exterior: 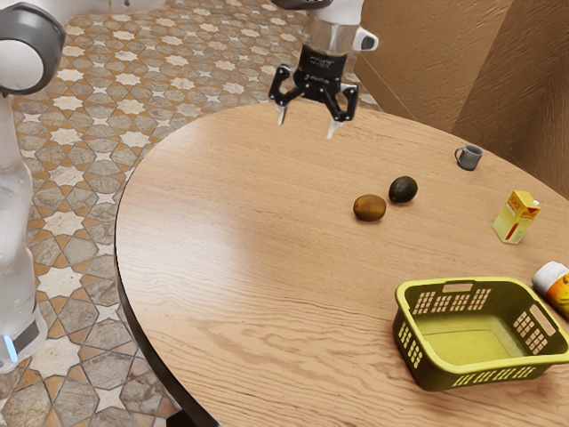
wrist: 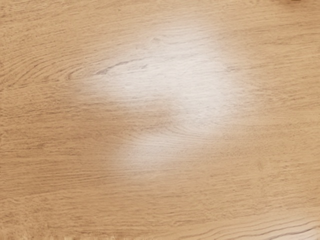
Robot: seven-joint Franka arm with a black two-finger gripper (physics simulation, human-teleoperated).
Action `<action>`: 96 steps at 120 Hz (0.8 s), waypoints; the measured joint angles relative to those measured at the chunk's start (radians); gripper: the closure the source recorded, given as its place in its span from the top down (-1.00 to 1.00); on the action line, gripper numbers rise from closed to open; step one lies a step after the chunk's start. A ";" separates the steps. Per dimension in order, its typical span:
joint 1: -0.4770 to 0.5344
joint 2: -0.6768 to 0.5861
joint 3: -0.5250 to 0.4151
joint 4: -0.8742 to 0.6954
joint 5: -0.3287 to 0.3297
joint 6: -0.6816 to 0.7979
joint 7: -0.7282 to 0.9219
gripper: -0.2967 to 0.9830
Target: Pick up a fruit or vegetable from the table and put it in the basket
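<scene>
Patterned stone-tile floor [exterior: 67, 222] lies below the hand, around a round, light wood table [exterior: 258, 231]. The wrist view, looking down from the hand, shows the table's grain with a pale patch of glare. A white robot arm [exterior: 13, 187] reaches in from the exterior view's left and ends in a black two-finger gripper [exterior: 308, 123], raised above the table. Its two fingers stand wide apart, with nothing between them.

All the other things lie toward the exterior view's right from the hand. Farthest toward the camera is an olive-green plastic basket [exterior: 440, 378] with slotted walls, upright and well apart from the hand. Beyond the fruits from the hand is a yellow juice carton [exterior: 513, 219], standing; past it, a bottle with a white lid and orange label [exterior: 556, 286] is cut off by the view's edge. A small grey mug [exterior: 469, 158] stands well apart from the hand. Nearest the hand are the task's fruits, both on the table outside the basket: a brown kiwi-like fruit [exterior: 369, 208] and, just beside it, a dark avocado [exterior: 403, 189].
</scene>
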 joint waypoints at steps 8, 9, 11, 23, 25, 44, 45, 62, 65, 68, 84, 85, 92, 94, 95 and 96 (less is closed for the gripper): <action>0.000 0.002 -0.001 0.000 0.001 -0.006 -0.133 0.54; 0.000 0.002 -0.001 0.000 0.001 -0.007 -0.149 0.54; -0.001 0.001 -0.001 0.000 0.001 -0.008 -0.180 0.54; 0.000 0.001 -0.008 0.000 0.002 -0.014 -0.346 0.54; 0.001 0.001 -0.012 0.000 0.002 -0.015 -0.369 0.54; -0.035 0.015 -0.014 0.018 0.027 -0.019 -0.399 0.54; -0.035 0.020 -0.013 0.020 0.029 -0.019 -0.393 0.54; 0.009 0.194 -0.012 0.157 0.061 -0.014 -0.218 0.54; 0.030 0.240 -0.016 0.203 0.063 -0.008 -0.183 0.54; 0.055 0.281 -0.036 0.242 0.065 -0.003 -0.150 0.54; 0.080 0.361 -0.076 0.301 0.070 0.038 0.017 0.54; 0.080 0.362 -0.076 0.302 0.069 0.040 0.026 0.54; 0.086 0.382 -0.079 0.306 0.064 0.060 0.095 0.54; 0.088 0.390 -0.079 0.307 0.062 0.067 0.114 0.54; 0.089 0.394 -0.080 0.308 0.062 0.071 0.124 0.54; 0.089 0.399 -0.080 0.309 0.060 0.076 0.133 0.54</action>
